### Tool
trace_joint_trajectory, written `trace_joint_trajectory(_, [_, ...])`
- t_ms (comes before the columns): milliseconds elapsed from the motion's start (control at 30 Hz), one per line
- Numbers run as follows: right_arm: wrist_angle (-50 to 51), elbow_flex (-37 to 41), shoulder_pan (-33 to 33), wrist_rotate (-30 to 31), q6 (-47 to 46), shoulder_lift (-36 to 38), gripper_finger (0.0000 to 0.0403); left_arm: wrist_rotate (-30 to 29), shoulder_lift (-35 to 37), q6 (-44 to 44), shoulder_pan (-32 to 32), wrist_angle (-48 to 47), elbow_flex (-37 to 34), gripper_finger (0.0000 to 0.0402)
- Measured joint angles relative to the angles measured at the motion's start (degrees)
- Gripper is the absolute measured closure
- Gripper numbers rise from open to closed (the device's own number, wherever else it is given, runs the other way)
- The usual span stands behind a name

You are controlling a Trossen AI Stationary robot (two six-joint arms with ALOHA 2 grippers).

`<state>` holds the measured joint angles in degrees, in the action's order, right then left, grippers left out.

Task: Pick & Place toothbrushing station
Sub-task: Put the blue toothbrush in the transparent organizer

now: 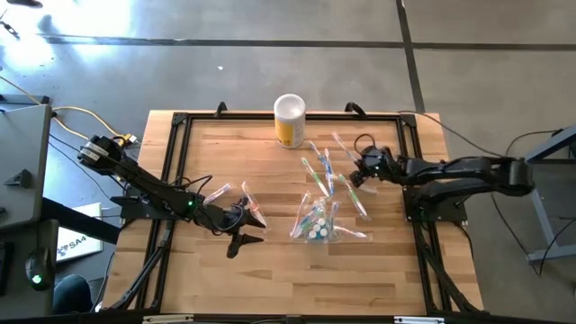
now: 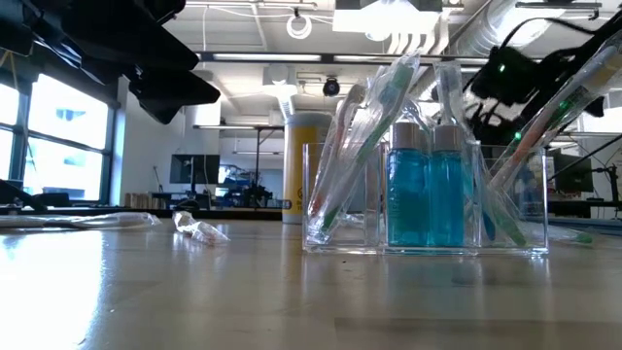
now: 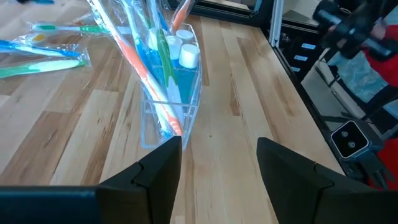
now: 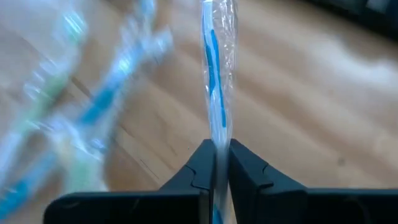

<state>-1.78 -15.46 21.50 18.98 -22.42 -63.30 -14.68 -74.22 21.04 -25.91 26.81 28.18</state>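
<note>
A clear holder [image 1: 317, 221] stands on the table's middle with several wrapped pastel toothbrushes and teal white-capped tubes [image 2: 426, 194] upright in it; it also shows in the left wrist view [image 3: 171, 102]. More wrapped toothbrushes [image 1: 326, 169] lie flat on the wood beyond it. My right gripper [image 1: 360, 169] is above them, shut on a blue toothbrush in clear wrap [image 4: 216, 74]. My left gripper [image 1: 247, 241] is open and empty left of the holder, its fingers [image 3: 155, 174] pointing toward it. My right gripper pinches the wrapped blue toothbrush between its two fingers [image 4: 202, 165], on the handle [image 4: 217, 134]. The brush runs on straight ahead past the fingertips, along the fingers. It is lifted clear of the wood below.
A yellow cup with a white lid [image 1: 289, 120] stands at the far edge. Crumpled clear wrappers [image 1: 236, 196] lie near my left gripper. A black frame [image 1: 175, 135] borders the wooden table. Bare wood lies along the near edge.
</note>
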Motion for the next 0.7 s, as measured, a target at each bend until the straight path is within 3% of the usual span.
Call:
trace_joint_trajectory(233, [-0.23, -2.61, -10.43, 9.58, 3.58, 15.35, 0.0386, -0.08, 0.00, -2.37, 0.00, 1.29, 0.00, 0.0199])
trace_joint_trajectory(400, [-9.97, -2.92, -21.23, 9.43, 11.39, 22.73, 0.0386, -2.66, 0.00, -7.10, 0.00, 6.78, 0.00, 0.0199])
trace_joint_trajectory(567, [-21.84, -2.99, -33.49, 9.50, 19.68, 23.23, 0.0386, -4.20, 0.00, -15.08, 0.02, 17.15, 0.00, 0.0199])
trace_joint_trajectory(700, [-31.48, -2.99, -41.99, 12.03, 22.58, 16.66, 0.0386, -7.52, -0.13, -19.68, 0.02, 24.58, 0.00, 0.0199])
